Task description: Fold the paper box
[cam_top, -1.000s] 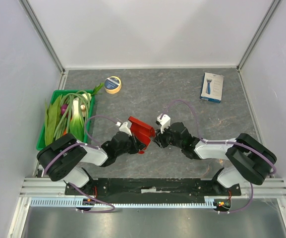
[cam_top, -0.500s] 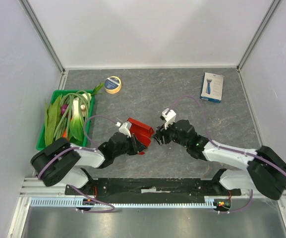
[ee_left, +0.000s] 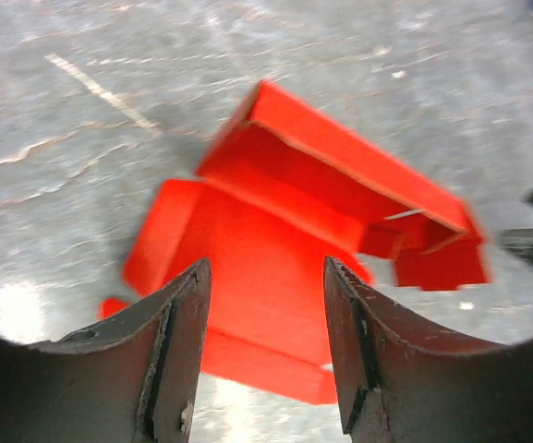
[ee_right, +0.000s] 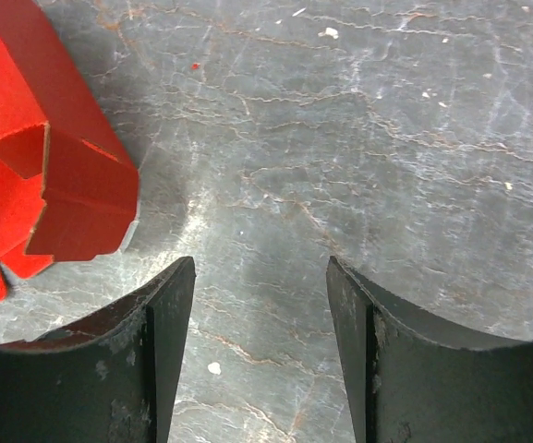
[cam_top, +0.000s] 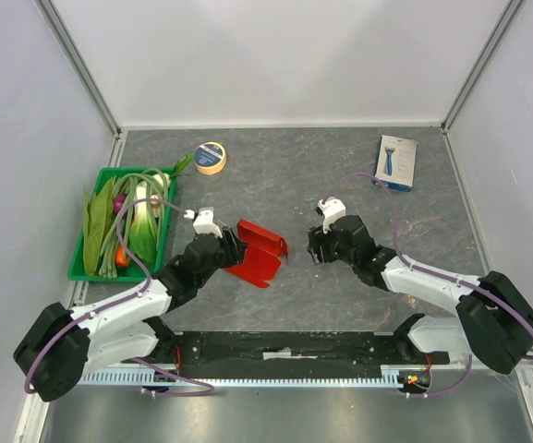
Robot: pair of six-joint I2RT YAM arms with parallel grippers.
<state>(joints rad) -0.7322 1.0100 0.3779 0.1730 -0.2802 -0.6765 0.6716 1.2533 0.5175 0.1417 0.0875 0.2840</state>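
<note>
At the nine o'clock edge of the surface [cam_top: 340, 185], a green tray [cam_top: 78, 269] of leafy vegetables stands clear of the work, with a roll of tape [cam_top: 211, 157] at its one o'clock. The paper box [cam_top: 259, 249] lies near the middle, partly formed. One long wall stands up along its far side, the near panel lies flat, and small tabs hang loose at its three o'clock end.

The step in hand looks like taking a fresh grip for the next fold. To do it well, the left jaws should probably take the flat panel close to a crease rather than at its free edge. That way the thin card bends along the score instead of buckling. The right jaws can then steady the tabbed end so the box does not slide.

The left arm [cam_top: 127, 312] stretches low from its base toward one o'clock. The left jaws stand spread at the box's nine o'clock side, their fingers [ee_left: 175, 351] framing the red panel but seemingly touching nothing. The right arm [cam_top: 432, 284] reaches toward ten o'clock. The right jaws are spread too, their fingers [ee_right: 160, 360] over bare surface, with the tabbed corner apart from them at ten o'clock. A white-and-blue carton [cam_top: 395, 162] rests far off at two o'clock.
</note>
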